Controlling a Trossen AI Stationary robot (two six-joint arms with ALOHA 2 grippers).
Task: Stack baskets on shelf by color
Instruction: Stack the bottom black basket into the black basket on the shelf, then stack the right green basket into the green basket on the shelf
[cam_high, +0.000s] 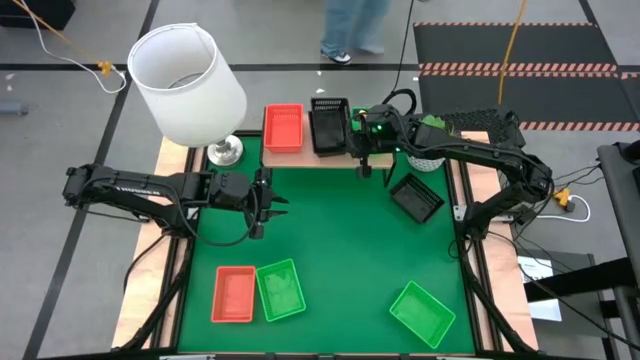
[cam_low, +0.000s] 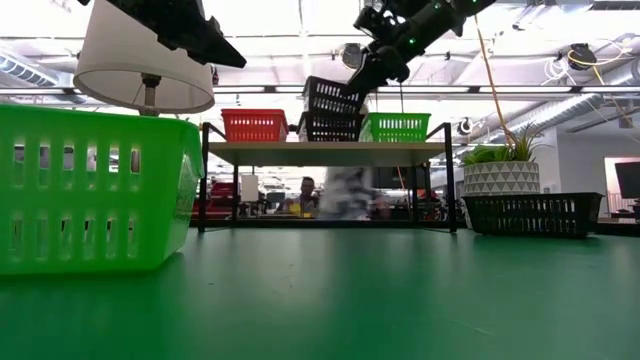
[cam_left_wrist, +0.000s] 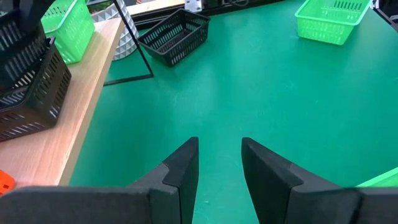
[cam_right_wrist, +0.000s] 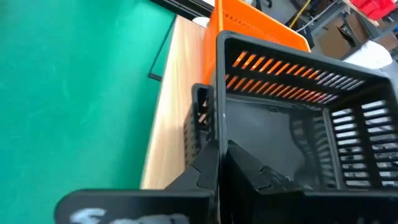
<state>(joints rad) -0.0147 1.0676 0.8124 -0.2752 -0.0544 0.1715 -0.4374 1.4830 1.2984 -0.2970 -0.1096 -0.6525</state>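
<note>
Right tool (cam_high: 352, 128) clenched on tilted black basket (cam_low: 331, 96), directly above 1 black basket (cam_low: 331, 127) mid-shelf (cam_low: 330, 153), long axes roughly aligned; left tool (cam_high: 262, 206) half-open, empty, over worktop (cam_high: 340, 250).

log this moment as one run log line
right hand: shut on black basket, tilted over the black one on shelf | left hand: open, empty, waiting over mat

We see the green basket (cam_high: 428, 131) on the shelf (cam_high: 300, 159) mostly hidden under the right arm. The near green basket (cam_low: 95, 190) is cut off at the edge. The person (cam_low: 345, 192) behind is blurred.
</note>
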